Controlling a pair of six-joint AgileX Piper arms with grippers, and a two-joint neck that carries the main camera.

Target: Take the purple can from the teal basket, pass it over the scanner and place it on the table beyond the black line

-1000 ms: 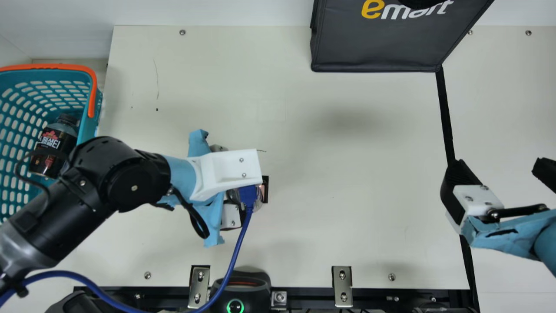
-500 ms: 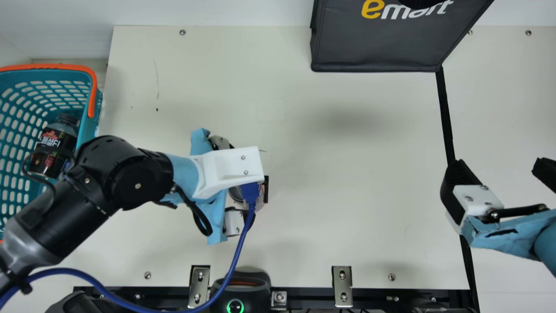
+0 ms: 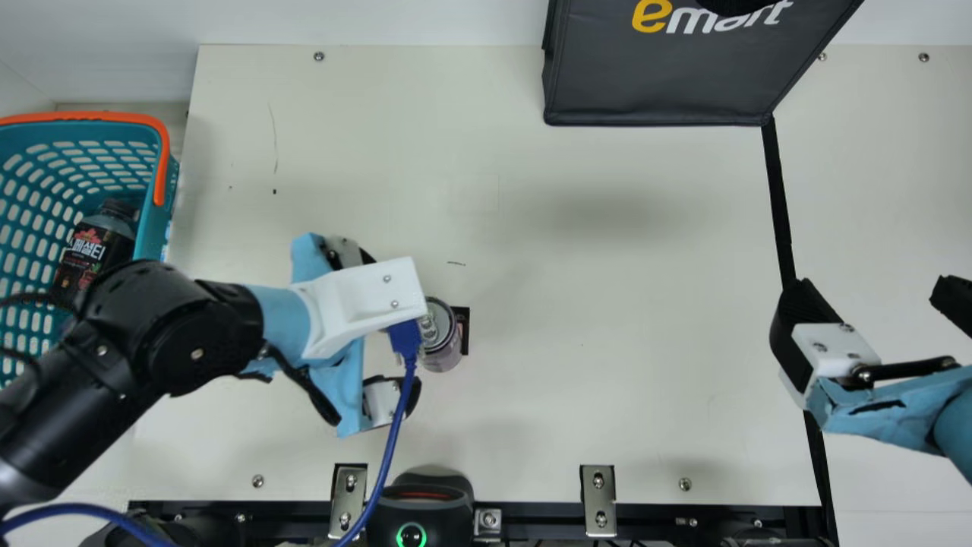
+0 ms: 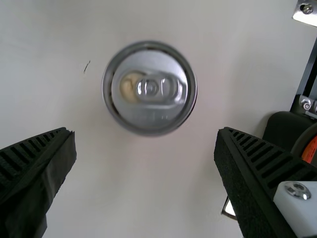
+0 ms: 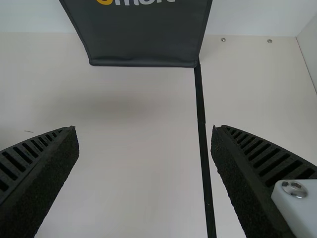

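Upright on the cream table stands the purple can [image 3: 444, 353], left of the black line [image 3: 780, 205] in the main view. Just left of it is my left gripper [image 3: 391, 327], open and partly hidden by its white camera mount. From the left wrist, the can's silver lid [image 4: 148, 89] shows beyond the spread fingertips of that gripper [image 4: 144, 131], touching neither. My right gripper [image 3: 878, 295] is at the right, near the line, its fingers wide apart. The right wrist view has this gripper [image 5: 144, 131] with nothing between its fingers. The scanner [image 3: 425, 509] is at the table's front edge.
The teal basket [image 3: 158, 228] at the left holds a dark-labelled bottle [image 3: 95, 247]. A dark bag [image 3: 661, 76] stands at the back. A small black piece [image 3: 464, 334] lies beside the can, and a blue cable [image 3: 386, 456] hangs from my left wrist.
My left gripper has spread its fingers wider and backed away leftward, uncovering the can, which stays standing. The right arm has kept still.
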